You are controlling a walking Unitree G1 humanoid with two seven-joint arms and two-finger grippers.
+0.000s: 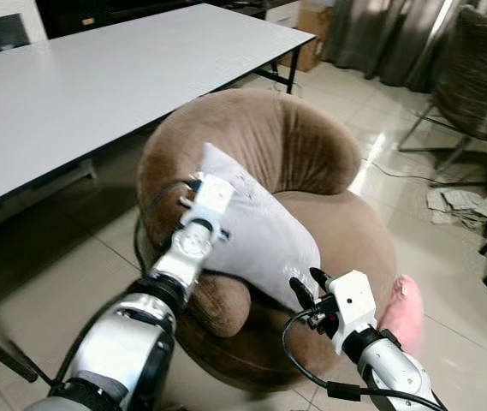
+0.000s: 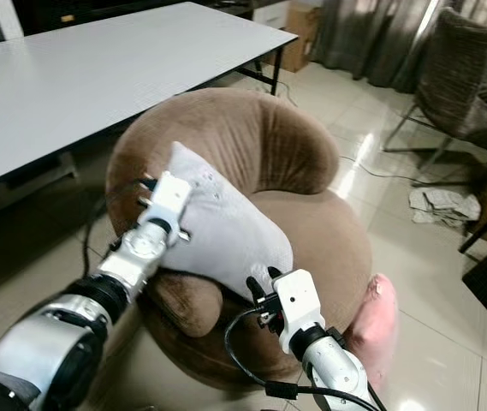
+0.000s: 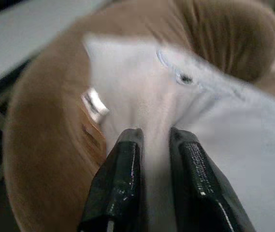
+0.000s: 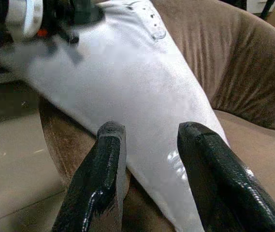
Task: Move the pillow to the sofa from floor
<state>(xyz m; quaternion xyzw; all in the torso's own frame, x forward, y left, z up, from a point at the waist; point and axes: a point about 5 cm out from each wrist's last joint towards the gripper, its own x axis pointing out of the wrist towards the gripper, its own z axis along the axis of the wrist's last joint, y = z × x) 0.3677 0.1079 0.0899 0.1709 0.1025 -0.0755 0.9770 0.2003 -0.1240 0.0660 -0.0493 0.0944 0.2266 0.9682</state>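
Note:
A pale grey pillow lies tilted across the seat and left armrest of the round brown sofa. My left gripper is shut on the pillow's upper edge, near its buttoned flap, with fabric pinched between the fingers. My right gripper stands open at the pillow's lower corner, over the sofa's front edge, with nothing between its fingers.
A pink cushion leans on the floor against the sofa's right side. A long white table stands behind and to the left. A woven chair and a crumpled cloth are at the right on the tiled floor.

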